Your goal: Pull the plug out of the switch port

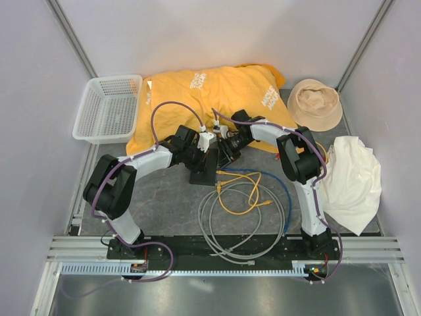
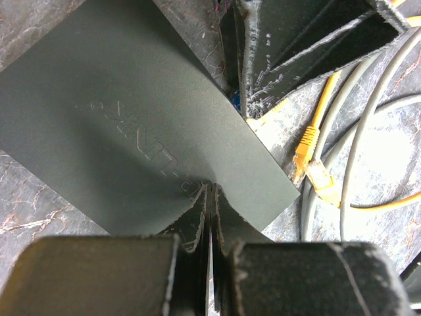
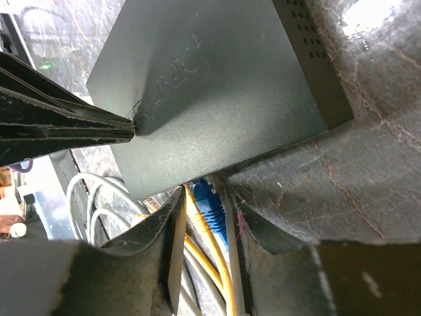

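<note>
Right gripper (image 3: 204, 205) fingers fill the bottom of the right wrist view. They stand apart, one on each side of a blue plug (image 3: 212, 214) that sits at the right edge of the black switch (image 3: 217, 85). The gap is narrow, and I cannot tell if the pads already press the plug. A yellow cable (image 3: 227, 283) runs between the same fingers, beside the blue plug.

The left gripper (image 2: 210, 194) has its fingers together, with nothing between them. Their tips rest on the flat top of the switch, close to its near edge.

From above, the switch lies in the middle of the table (image 1: 171, 204), between the two grippers, the left gripper at its left side and the right gripper at its right side. Near of it lie a grey cable (image 1: 217, 243) in a loose coil, a yellow one and a blue cable (image 1: 286, 197). Two loose yellow plugs (image 2: 306, 146) lie on the table just beside the switch.

At the far side there is a yellow cloth (image 1: 217, 85), with a white basket (image 1: 108, 108) to its left and a beige hat (image 1: 314, 102) to its right. A white cloth (image 1: 352, 181) lies at the right edge.
</note>
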